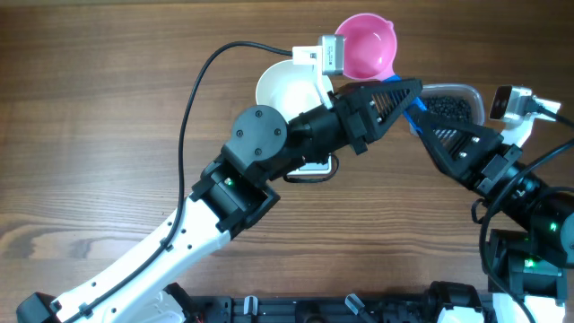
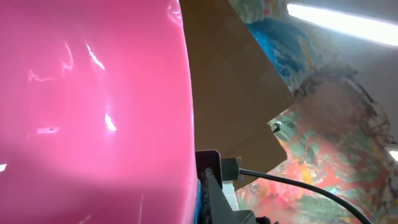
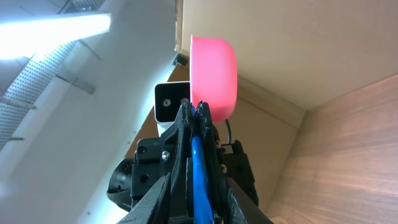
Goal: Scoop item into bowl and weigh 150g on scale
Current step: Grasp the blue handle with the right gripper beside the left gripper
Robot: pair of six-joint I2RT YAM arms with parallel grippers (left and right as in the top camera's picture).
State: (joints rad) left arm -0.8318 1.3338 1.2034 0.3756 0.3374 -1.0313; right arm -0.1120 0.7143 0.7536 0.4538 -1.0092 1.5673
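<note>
Beans in the tub

Black beans (image 1: 446, 108) lie in a clear tub (image 1: 473, 97), just past the right hand (image 1: 420, 127); that hand grips the scoop's blue handle. The left hand (image 1: 408, 90) squeezes the pink scoop (image 1: 368, 45), with the white bowl (image 1: 278, 85) under its arm.

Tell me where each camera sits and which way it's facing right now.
Overhead: fixed above the table, facing straight down; shows both arms, the left gripper holding the pink scoop, the bowl, the beads.
Left wrist: tipped upward toward a ceiling light; the pink scoop fills its left half; its own fingers hardly show.
Right wrist: aimed upward along the scoop's blue handle; the right gripper shows at the bottom edge.
Shared: all three see the pink scoop.
</note>
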